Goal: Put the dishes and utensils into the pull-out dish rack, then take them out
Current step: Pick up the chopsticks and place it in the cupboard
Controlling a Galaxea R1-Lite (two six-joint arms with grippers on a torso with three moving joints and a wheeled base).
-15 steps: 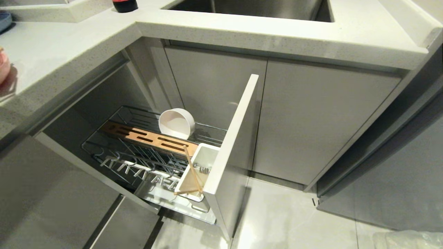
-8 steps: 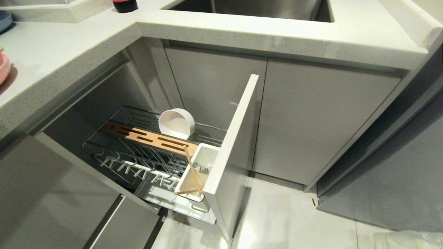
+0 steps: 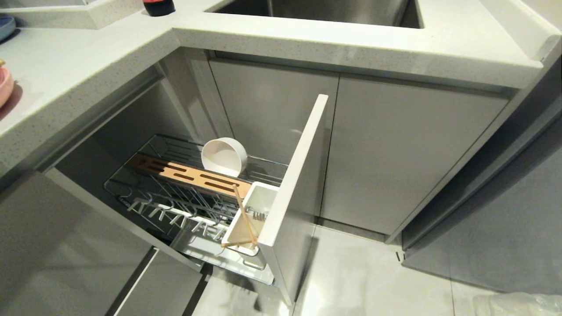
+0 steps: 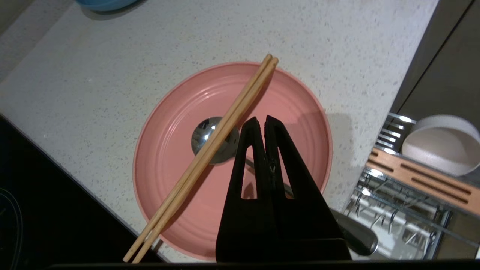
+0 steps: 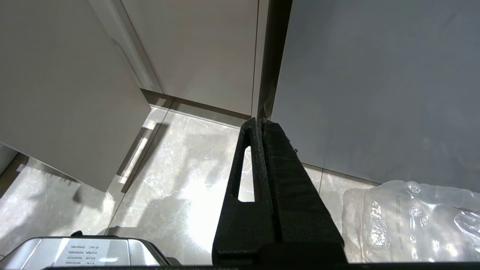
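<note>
The left end effector, clenched and empty, is held nearly level over the pink plate.

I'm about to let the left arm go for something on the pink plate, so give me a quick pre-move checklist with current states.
1. Left end effector above the pink plate: ok.
2. Left end effector open for a grasp: not ok, shut.
3. Chopsticks lying together across the plate: ok.
4. Spoon free to lift: not ok, chopsticks cross its bowl.
5. Dish rack pulled out: ok.
6. Space left in the utensil cup: cannot tell.
</note>
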